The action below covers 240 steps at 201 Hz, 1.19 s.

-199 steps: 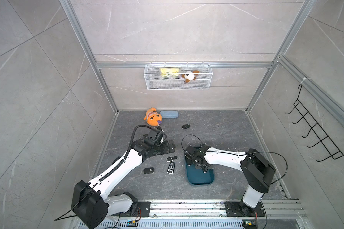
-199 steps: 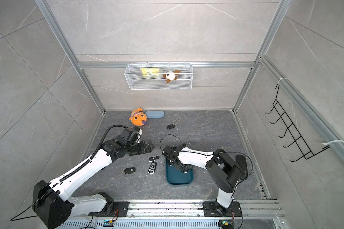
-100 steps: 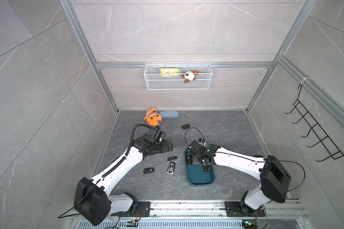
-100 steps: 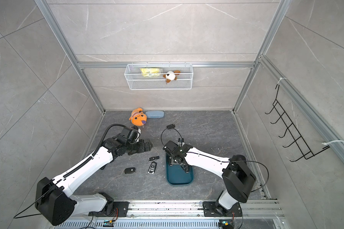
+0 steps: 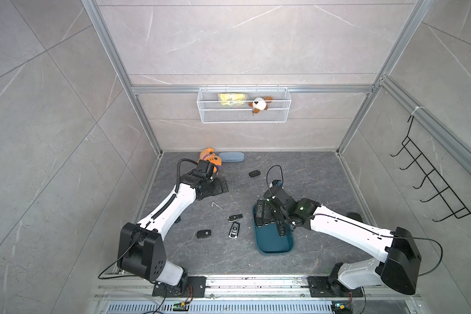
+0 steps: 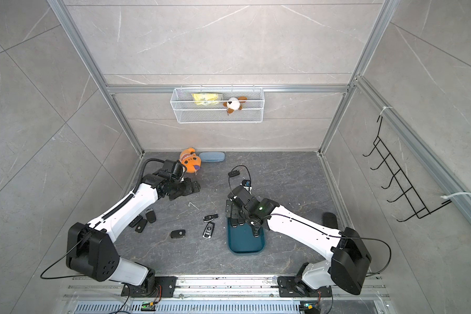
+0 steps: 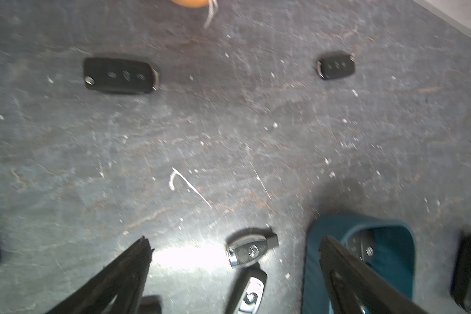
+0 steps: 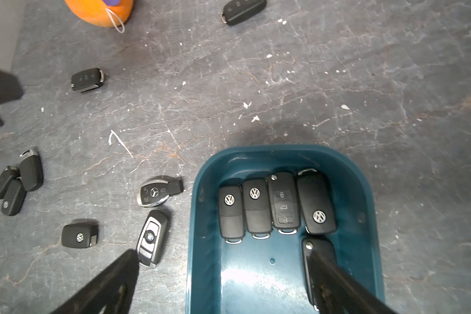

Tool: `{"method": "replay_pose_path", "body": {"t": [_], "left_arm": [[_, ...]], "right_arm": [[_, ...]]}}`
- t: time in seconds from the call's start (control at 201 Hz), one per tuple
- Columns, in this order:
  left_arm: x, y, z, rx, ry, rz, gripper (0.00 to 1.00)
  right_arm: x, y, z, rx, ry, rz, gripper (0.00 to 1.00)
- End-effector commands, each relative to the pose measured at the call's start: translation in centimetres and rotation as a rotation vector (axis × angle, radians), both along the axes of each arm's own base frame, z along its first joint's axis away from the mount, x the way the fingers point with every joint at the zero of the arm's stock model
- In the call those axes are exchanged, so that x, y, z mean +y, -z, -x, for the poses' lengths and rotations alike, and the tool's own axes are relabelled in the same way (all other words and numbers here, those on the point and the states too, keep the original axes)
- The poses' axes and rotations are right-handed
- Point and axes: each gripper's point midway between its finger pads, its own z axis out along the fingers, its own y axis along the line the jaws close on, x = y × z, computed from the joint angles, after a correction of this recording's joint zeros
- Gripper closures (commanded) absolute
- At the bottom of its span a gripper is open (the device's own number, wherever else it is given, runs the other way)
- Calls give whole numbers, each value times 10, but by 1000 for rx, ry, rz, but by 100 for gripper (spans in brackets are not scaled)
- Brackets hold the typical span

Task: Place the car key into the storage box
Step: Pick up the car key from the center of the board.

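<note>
Fingers [image 7: 125, 274] of the left gripper [image 5: 218, 187] are standing fully spread and gripping nothing, hanging over the dark tabletop [image 5: 297, 174] near the orange plush toy [image 5: 210, 159]. Loose keys are lying between the arms: a Volkswagen fob [image 8: 79, 235], a Mercedes key [image 8: 158, 191] and a BMW key [image 8: 151, 239]. The teal storage box [image 8: 256, 153] is holding four keys [image 8: 283, 204] in a row. A fifth car key [image 8: 321, 246] is lying on its floor, partly hidden behind one finger of the right gripper [image 8: 222, 252], whose jaws are spread wide across the box wall, gripping nothing. Judgement: the release step is over. The next move is calling for the left gripper to go down to a loose key near the orange plush toy.
</note>
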Motion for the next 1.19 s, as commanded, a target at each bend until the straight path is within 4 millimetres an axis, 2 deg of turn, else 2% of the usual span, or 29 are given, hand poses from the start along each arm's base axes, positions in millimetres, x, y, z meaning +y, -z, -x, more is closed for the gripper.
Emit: {"method": "replay_pose_path", "body": {"t": [0.0, 0.134, 0.328, 0.463, 0.662, 0.856, 0.985, 1.19], "left_arm": [[17, -2, -26, -33, -10, -38, 0], [36, 10, -57, -18, -54, -21, 0], [60, 30, -98, -7, -106, 0, 0], [69, 49, -123, 11, -112, 18, 0], [73, 79, -146, 55, -95, 45, 1], [70, 103, -150, 115, -76, 89, 2], [63, 108, -139, 131, -75, 141, 4], [65, 111, -118, 148, -90, 135, 6]], "right_arm": [[12, -29, -8, -71, -45, -48, 1], [18, -42, -13, -101, -64, -72, 1], [18, -43, -13, -95, -67, -87, 1], [13, -44, -11, -93, -59, -77, 1], [2, -47, -8, -92, -40, -54, 1], [-4, -45, -5, -77, -28, -38, 1], [-4, -40, -4, -66, -24, -34, 1], [1, -34, -5, -49, -33, -42, 1]]}}
